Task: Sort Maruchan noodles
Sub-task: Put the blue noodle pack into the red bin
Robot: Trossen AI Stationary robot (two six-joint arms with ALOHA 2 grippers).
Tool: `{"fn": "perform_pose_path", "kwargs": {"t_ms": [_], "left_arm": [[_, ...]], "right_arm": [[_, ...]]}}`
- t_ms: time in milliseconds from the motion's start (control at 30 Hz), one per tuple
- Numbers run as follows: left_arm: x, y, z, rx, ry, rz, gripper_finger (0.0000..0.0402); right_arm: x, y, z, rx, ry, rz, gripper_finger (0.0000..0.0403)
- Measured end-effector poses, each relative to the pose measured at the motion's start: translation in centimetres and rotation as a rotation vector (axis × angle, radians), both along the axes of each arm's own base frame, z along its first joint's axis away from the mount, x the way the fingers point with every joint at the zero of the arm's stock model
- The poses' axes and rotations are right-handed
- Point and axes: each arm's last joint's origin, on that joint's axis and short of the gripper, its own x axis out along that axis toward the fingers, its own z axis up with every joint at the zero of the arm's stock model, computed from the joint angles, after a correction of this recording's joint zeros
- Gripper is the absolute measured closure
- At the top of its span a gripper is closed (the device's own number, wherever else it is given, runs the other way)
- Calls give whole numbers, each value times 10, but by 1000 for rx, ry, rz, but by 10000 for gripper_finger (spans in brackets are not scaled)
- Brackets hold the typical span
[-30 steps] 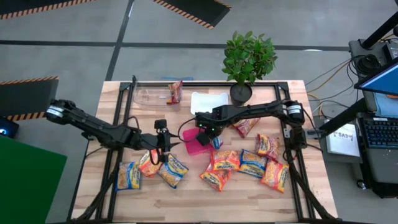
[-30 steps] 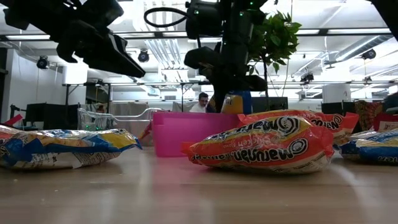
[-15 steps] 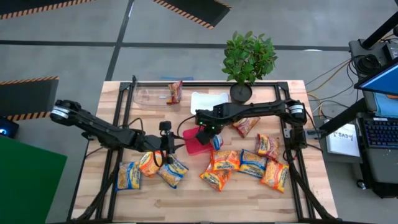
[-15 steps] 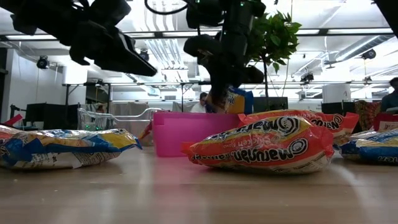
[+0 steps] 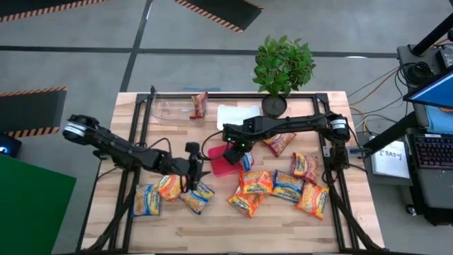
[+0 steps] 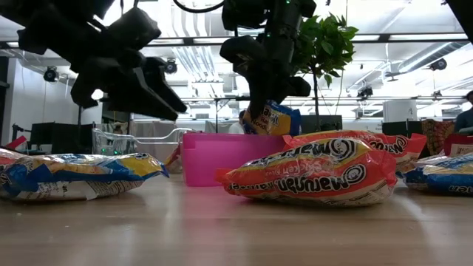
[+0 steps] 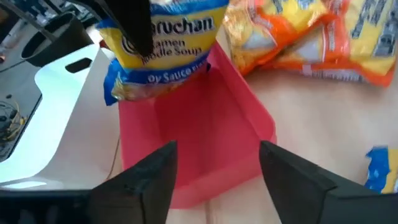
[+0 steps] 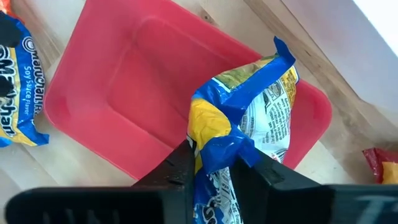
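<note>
R gripper [image 8: 211, 165]: fingers pinched on blue-yellow Maruchan packet [image 8: 249, 130], hanging over red tray [image 8: 130, 106] mid-worktop [image 5: 212, 223]. L gripper [image 7: 214, 165]: fingers wide apart, holding nothing, hovering just beside tray. Other packets scattered on worktop front; orange packet [image 6: 310, 177] nearest low cam.

packet [image 8: 242, 134] above tray [image 8: 130, 99], plant [image 5: 283, 67] behind

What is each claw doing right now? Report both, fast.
Left claw: open, empty, facing the red tray.
Right claw: shut on a blue-and-yellow noodle packet, over the red tray.
</note>
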Motion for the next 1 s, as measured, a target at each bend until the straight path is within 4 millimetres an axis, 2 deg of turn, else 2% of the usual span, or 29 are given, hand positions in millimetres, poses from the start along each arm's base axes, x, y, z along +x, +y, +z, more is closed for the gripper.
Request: {"fn": "perform_pose_path", "kwargs": {"t_ms": [167,300,433,633,767,1000], "left_arm": [[4,0,-6,-1,17,-31,186],[6,2,-14,8,52,-40,207],[7,3,-17,14,68,-36,237],[8,6,-16,11,60,-25,270],[8,6,-16,11,56,-25,282],[10,6,-14,6,34,-19,288]], "right_arm": [[-1,0,0,-2,10,11,353],[-1,0,1,-1,15,12,380],[-4,-2,15,25,39,9,387],[-7,-11,28,164,42,-24,389],[-8,-18,25,188,64,-40,390],[-3,-24,1,111,144,-15,390]]}}
